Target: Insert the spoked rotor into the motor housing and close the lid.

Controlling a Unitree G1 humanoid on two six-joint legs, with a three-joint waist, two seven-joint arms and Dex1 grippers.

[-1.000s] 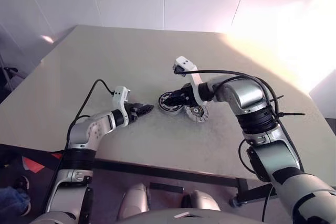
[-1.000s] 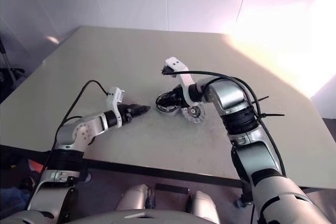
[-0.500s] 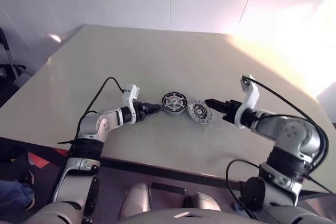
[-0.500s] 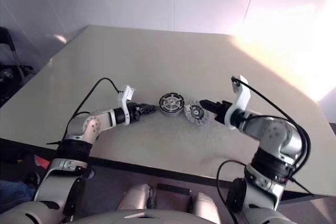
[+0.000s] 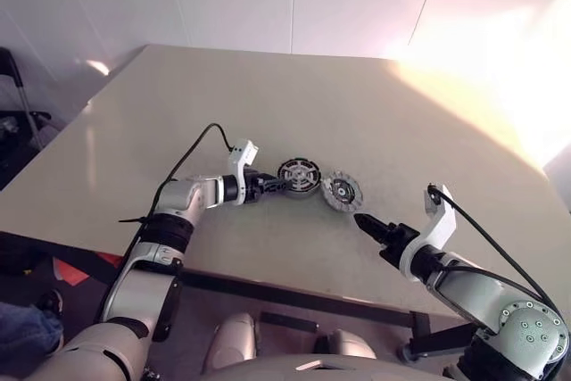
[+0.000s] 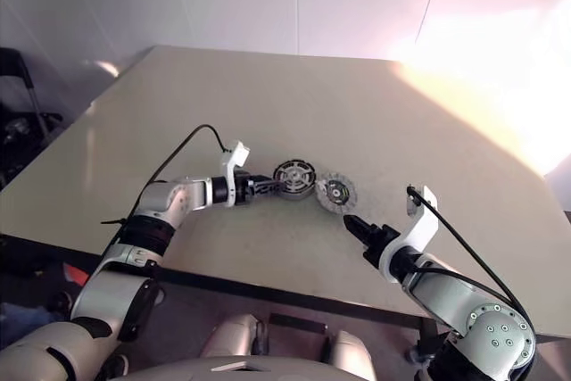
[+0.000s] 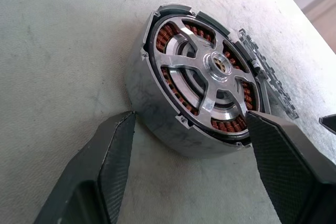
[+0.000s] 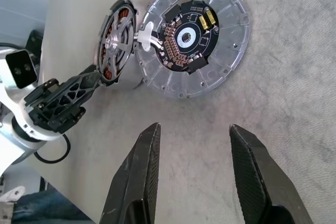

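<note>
the left gripper (image 5: pixel 278 184) reaches in level over the table (image 5: pixel 268 104), its two fingers spread wide with nothing clamped. the housing (image 7: pixel 173 103) sits straight ahead of it, between the two fingertips (image 7: pixel 118 135), touching both. the spoked rotor (image 7: pixel 210 77) is already seated inside the housing, copper windings showing through its spokes. the lid (image 8: pixel 191 35) lies flat just beyond the housing, its edge touching it, circuit side up. the right gripper (image 5: pixel 361 220) hovers nearer the table edge, fingers parted and empty, with the lid ahead of its tips, well apart.
</note>
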